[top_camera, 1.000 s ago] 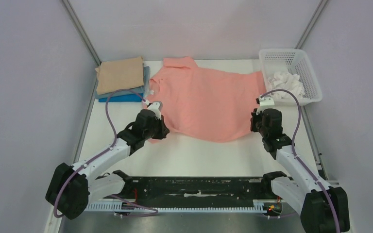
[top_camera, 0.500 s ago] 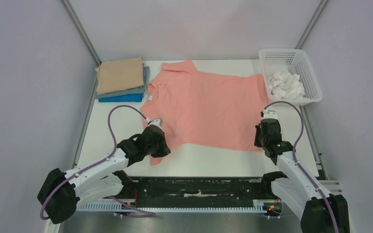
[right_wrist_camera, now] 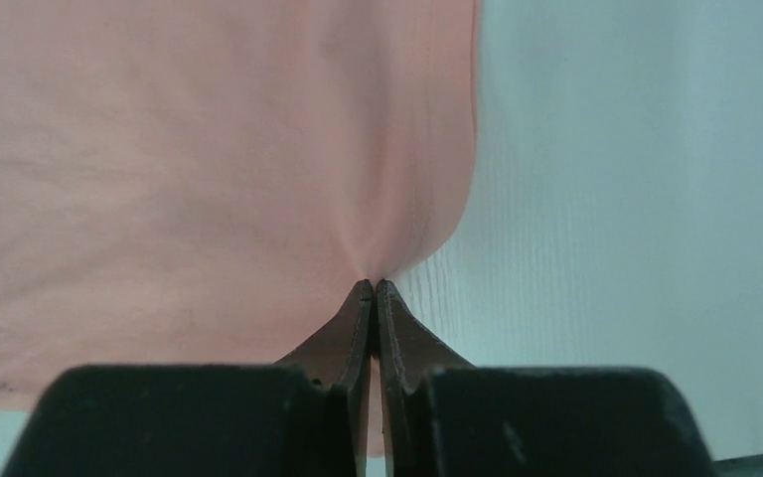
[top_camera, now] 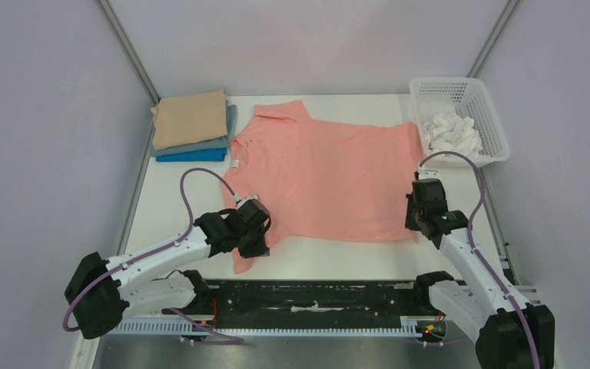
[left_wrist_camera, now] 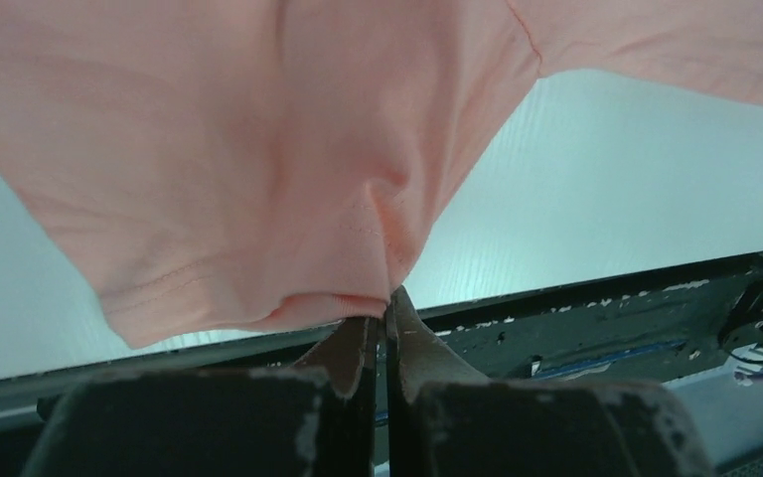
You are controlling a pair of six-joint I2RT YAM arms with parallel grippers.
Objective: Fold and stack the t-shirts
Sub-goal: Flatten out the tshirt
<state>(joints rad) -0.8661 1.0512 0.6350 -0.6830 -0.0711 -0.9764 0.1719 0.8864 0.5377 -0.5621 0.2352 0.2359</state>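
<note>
Here, the salmon-pink t-shirt (top_camera: 330, 181) is spread on the white table (top_camera: 338, 257), enclosed by pale lilac walls (top_camera: 46, 154). Its near sleeve is pinched by the closed left gripper (left_wrist_camera: 385, 303), its hem corner by the closed right gripper (right_wrist_camera: 374, 288). Folded t-shirts (top_camera: 192, 123) are stacked far left.

no readable txt or nos anywhere; white neck tag (top_camera: 234, 163) on pink t-shirt (top_camera: 330, 177) too small to read.

We've got the left gripper (left_wrist_camera: 385, 303) pinched tight on a bunched bit of the salmon-pink t-shirt (left_wrist_camera: 219, 149), close to a stitched hem, with the cloth puckering right at the tips. Past the fabric we see the white table (left_wrist_camera: 606, 179) and a scuffed black rail (left_wrist_camera: 596, 318) along its edge.
</note>
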